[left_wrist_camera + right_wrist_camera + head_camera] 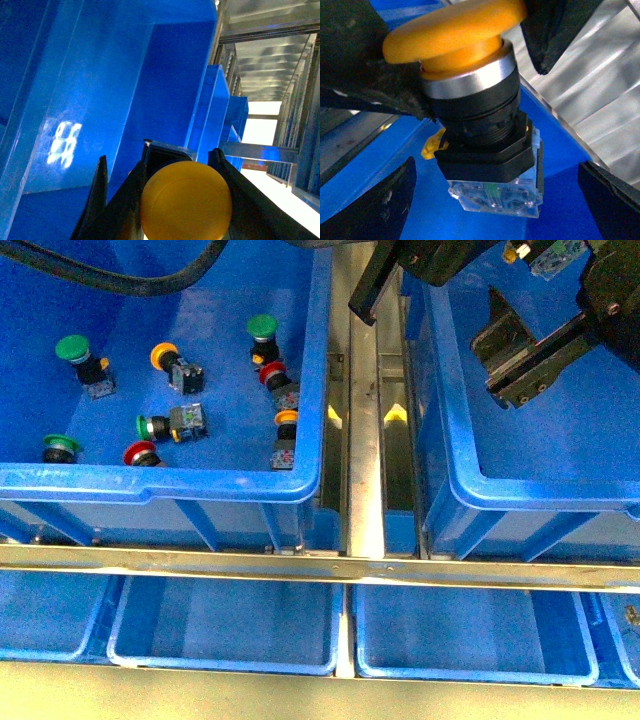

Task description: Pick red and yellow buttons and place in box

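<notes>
My left gripper (182, 195) is shut on a yellow button (186, 205), whose cap fills the space between the fingers. In the front view it holds the button (535, 254) at the top edge, over the right blue box (520, 495). The right wrist view shows this button (470, 75) close up, cap uppermost and clear base down, pinched by the left gripper's dark fingers (365, 80). My right gripper (497, 370) is open and empty just below it, its fingers (380, 210) wide on either side. Red buttons (272, 373) (140, 453) and yellow buttons (165, 357) (287, 418) lie in the left crate (160, 483).
Green-capped switches (72, 348) (262, 328) (150, 426) lie among the buttons in the left crate. A metal rail (365, 440) runs between the two crates. Shallower blue trays (225, 625) (470, 635) sit on the lower shelf in front.
</notes>
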